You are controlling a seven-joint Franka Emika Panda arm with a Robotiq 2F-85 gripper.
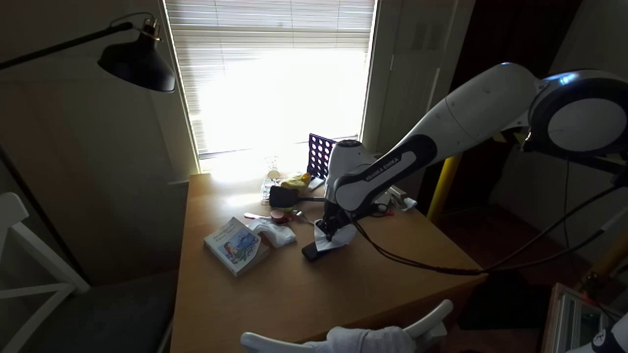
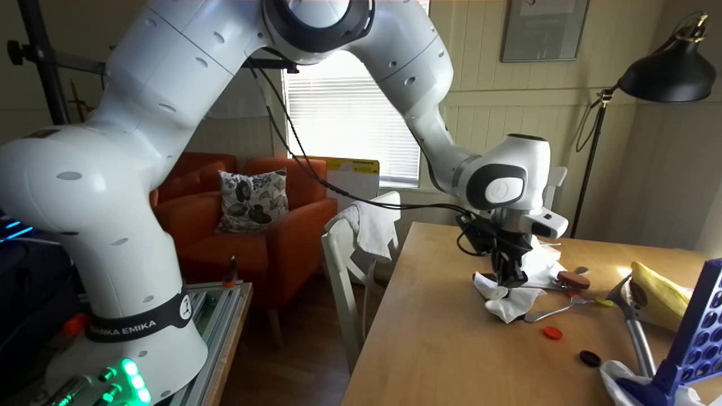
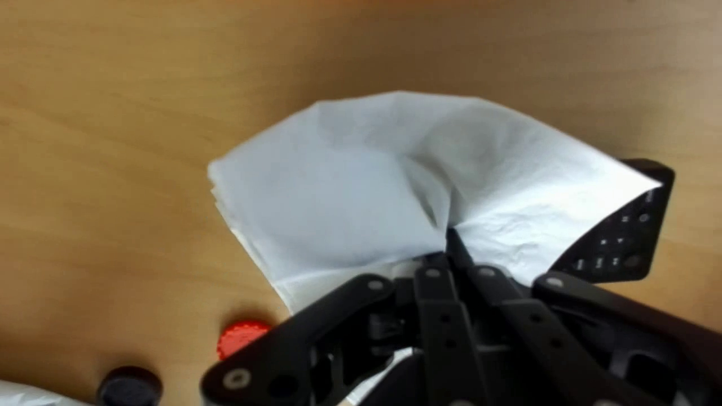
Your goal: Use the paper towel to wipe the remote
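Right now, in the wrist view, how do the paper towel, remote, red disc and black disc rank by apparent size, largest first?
1. Paper towel
2. Remote, partly covered by it
3. Red disc and black disc: look alike, neither shows whole; unranked

In an exterior view, the camera looks down from a height across the surface (image 1: 230,309) toward a bright window (image 1: 289,98) at the top; a blue rack (image 1: 321,157) stands far off near center. In an exterior view facing an orange armchair (image 2: 248,217), the robot's base (image 2: 135,282) is close at the lower left, the blue rack (image 2: 691,338) near at the right edge. Both exterior views share the surface, the arm (image 1: 471,113) and a black lamp (image 1: 137,63). The wrist view looks down from close above the surface, the hand (image 3: 447,251) across its lower part. A red disc (image 3: 242,337) at its lower left matches the red disc (image 2: 553,333) at the lower right in an exterior view.
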